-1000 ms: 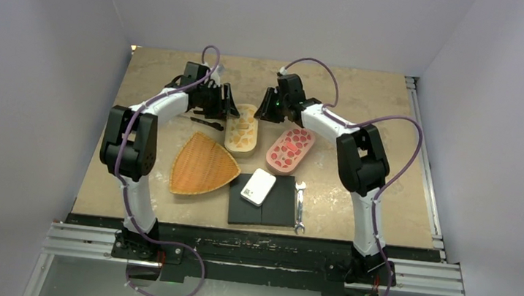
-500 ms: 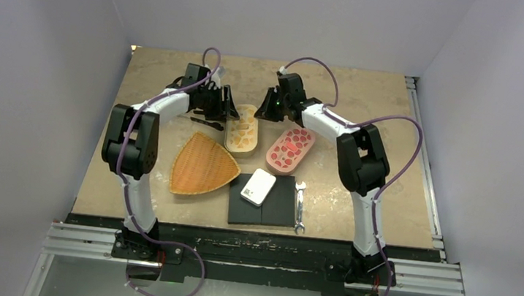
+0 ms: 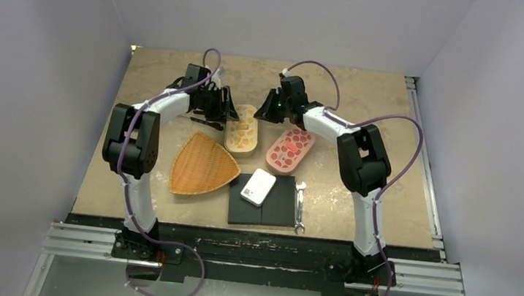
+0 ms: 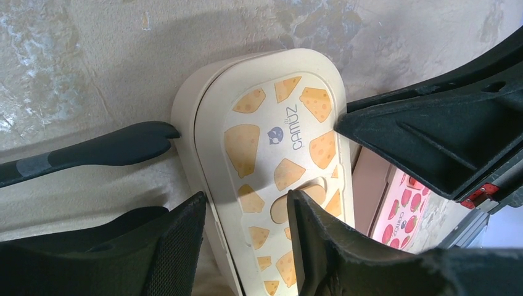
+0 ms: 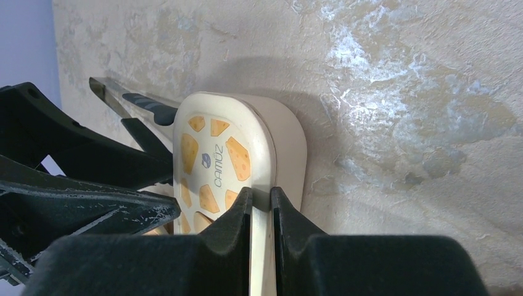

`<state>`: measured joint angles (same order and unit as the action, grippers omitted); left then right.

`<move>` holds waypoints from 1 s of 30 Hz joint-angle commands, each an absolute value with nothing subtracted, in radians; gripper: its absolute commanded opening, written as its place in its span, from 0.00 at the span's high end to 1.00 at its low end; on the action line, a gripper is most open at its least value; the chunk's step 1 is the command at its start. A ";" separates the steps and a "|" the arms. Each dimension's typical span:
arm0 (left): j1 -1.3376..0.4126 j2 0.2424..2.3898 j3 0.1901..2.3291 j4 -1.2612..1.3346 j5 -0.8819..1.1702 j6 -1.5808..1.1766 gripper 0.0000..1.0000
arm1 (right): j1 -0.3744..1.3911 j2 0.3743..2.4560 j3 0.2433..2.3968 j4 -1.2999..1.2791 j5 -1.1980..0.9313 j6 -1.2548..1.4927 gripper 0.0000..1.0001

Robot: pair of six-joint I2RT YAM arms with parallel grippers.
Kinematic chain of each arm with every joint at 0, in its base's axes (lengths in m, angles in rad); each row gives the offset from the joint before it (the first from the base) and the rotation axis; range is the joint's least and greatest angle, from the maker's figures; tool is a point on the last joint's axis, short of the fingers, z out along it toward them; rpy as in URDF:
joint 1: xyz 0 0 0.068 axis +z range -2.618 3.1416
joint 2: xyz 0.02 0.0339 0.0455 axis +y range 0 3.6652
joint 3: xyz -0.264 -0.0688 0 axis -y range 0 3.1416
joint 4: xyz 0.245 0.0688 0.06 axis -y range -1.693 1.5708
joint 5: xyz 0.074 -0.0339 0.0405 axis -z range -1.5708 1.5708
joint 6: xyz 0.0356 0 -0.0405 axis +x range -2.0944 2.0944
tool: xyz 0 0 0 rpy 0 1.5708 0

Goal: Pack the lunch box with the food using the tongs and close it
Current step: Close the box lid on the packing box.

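Where the right gripper (image 5: pixel 261 206) meets the cheese-patterned lunch box (image 5: pixel 213 157), we see its two fingers (image 5: pixel 237 216) pinched almost together on the thin edge of the lid (image 5: pixel 203 132) along the box's right side. A strip of cream rim shows in the slit between them. The left gripper (image 4: pixel 245 203) has its fingers (image 4: pixel 182 240) spread apart over the same lid, one toward the box's side and the other above the printed top. We cannot tell whether either finger touches it. The lid sits on the box.

The tongs (image 4: pixel 92 154) lie flat on the table (image 4: pixel 92 55) on the left arm's side, their black tip right up against the box's side wall. From above, both arms reach to the far middle of the table, and the grippers face each other across the box. Just beside it on the right lies a pink strawberry-printed box (image 3: pixel 290 149). Nearer the arm bases we see a woven tray (image 3: pixel 202 165), a black mat (image 3: pixel 275 204) with a small white box (image 3: pixel 258 186) on it, and a silver wrench (image 3: pixel 300 208) just beside the mat.
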<state>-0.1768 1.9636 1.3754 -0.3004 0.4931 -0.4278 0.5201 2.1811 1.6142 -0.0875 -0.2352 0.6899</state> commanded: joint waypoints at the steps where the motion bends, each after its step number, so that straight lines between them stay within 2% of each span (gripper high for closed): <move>1: -0.170 1.966 1.388 -0.277 0.514 -0.420 0.51 | 0.527 2.133 1.568 -0.103 -0.281 0.690 0.85; 6: -0.170 1.968 1.385 -0.290 0.511 -0.414 0.53 | 0.528 2.098 1.520 -0.058 -0.333 0.698 0.71; 10: -0.170 1.962 1.383 -0.291 0.511 -0.414 0.53 | 0.528 2.079 1.487 -0.034 -0.362 0.710 0.65; 14: -0.170 1.960 1.381 -0.295 0.511 -0.411 0.53 | 0.527 2.065 1.457 -0.016 -0.369 0.719 0.65; 16: -0.170 1.958 1.380 -0.296 0.511 -0.410 0.53 | 0.527 2.064 1.447 -0.012 -0.376 0.721 0.66; 21: -0.169 1.955 1.378 -0.302 0.512 -0.407 0.53 | 0.526 2.061 1.422 -0.005 -0.385 0.740 0.90; 28: -0.169 1.948 1.375 -0.304 0.514 -0.403 0.53 | 0.506 2.001 1.332 0.108 -0.443 0.809 1.00; 30: -0.167 1.946 1.375 -0.308 0.521 -0.403 0.53 | 0.498 1.995 1.303 0.163 -0.484 0.835 1.00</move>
